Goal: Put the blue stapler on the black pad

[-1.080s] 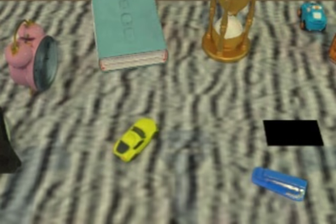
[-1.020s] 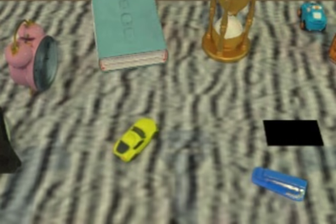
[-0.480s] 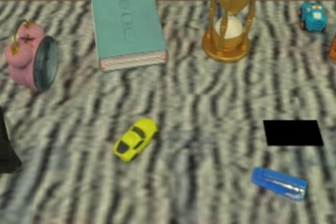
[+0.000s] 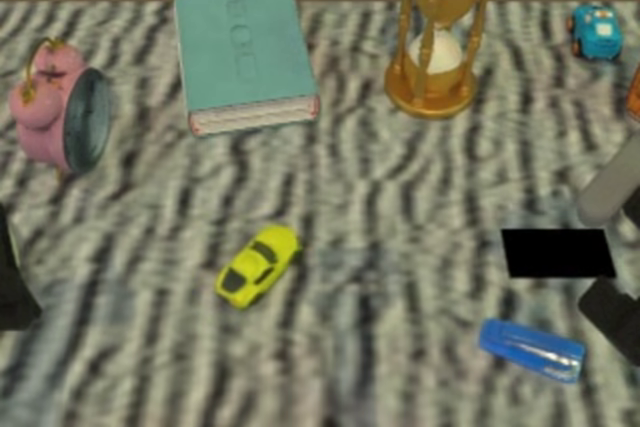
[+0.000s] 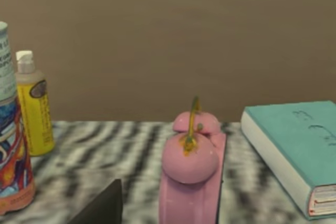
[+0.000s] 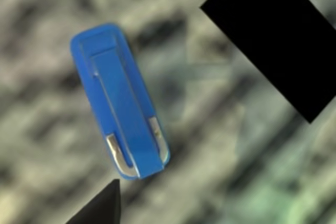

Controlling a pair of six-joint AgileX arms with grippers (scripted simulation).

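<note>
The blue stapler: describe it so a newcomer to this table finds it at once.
Start at the gold hourglass at the table's far edge, then drop toward the near right corner past the flat black pad. The blue stapler lies just nearer than the pad, apart from it. It is long and bright blue with silvery trim, unlike the rounded teal car.

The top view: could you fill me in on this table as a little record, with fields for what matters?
Stapler: blue stapler lies flat near the table's front right, untouched
Pad: black pad just behind it, apart, nothing on it
Right arm: entering at the right edge, beside stapler and pad
Left arm: parked at the left edge
Other things: yellow toy car, teal book, hourglass, pink alarm clock
</note>
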